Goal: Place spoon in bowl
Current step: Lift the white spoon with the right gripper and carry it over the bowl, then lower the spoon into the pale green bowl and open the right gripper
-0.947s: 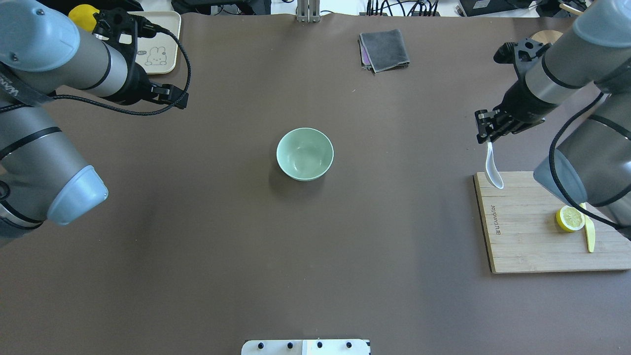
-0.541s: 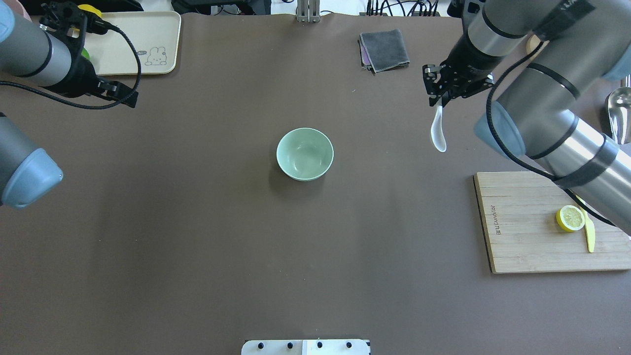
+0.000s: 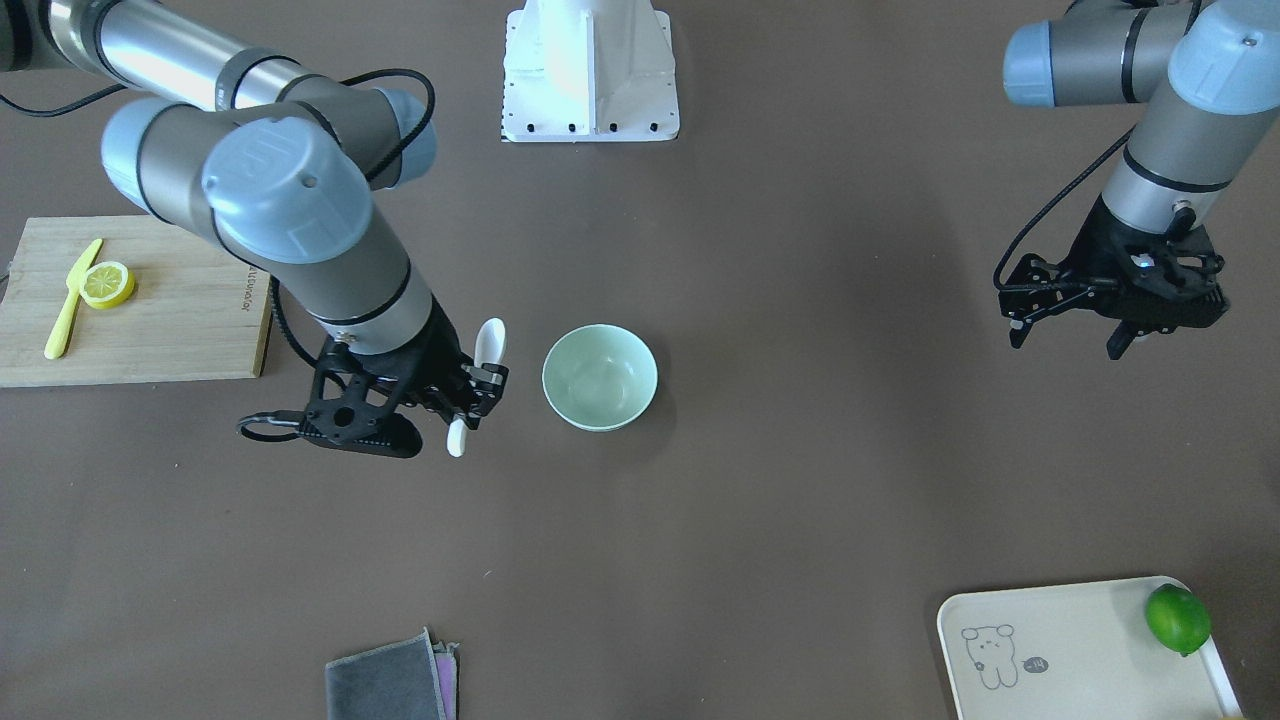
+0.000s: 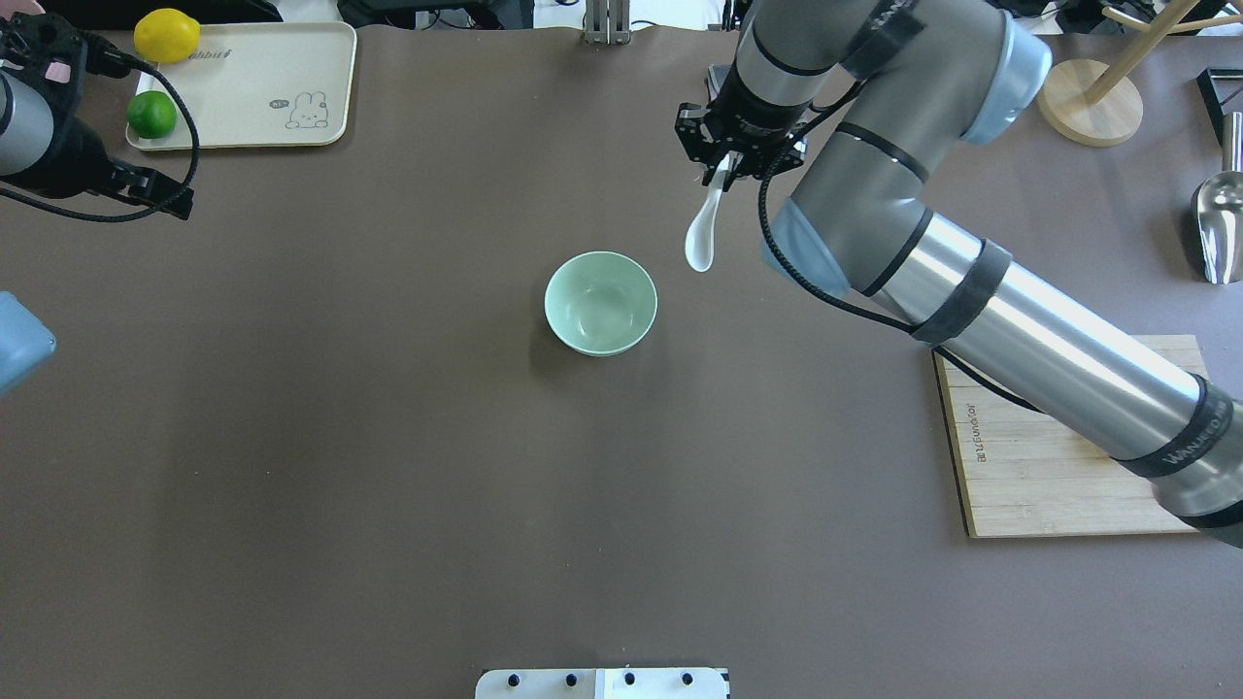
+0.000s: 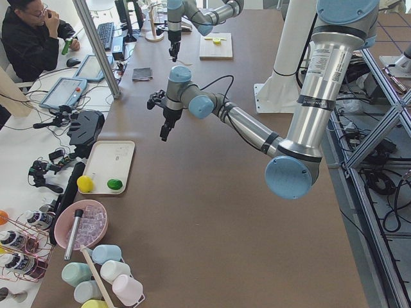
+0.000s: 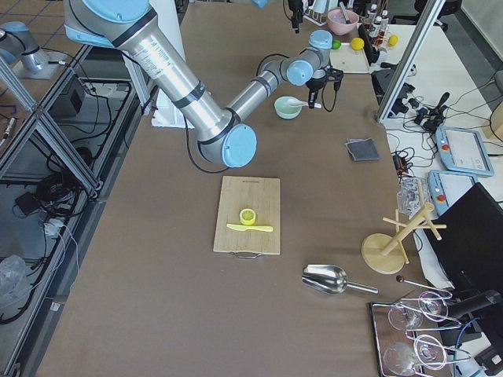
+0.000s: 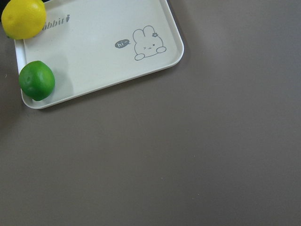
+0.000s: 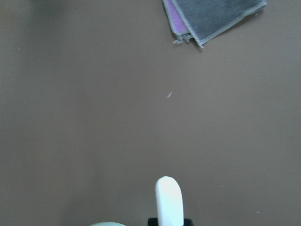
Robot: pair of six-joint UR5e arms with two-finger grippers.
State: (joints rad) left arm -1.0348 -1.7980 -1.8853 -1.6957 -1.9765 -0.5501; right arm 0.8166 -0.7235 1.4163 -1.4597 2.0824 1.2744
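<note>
Bright, even light; soft shadows; sharp.

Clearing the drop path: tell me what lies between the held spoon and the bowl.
Nothing: only bare table separates the spoon and the bowl, seen in the overhead view.

The brown bench (image 4: 388, 485) carries a mint bowl (image 4: 600, 303) just beside the right claw (image 4: 723, 173), a grey cloth (image 3: 385, 685) near it, a cutting board (image 4: 1049, 485) well apart, and a cream tray (image 4: 243, 87) near the left claw (image 4: 160, 194).
</note>
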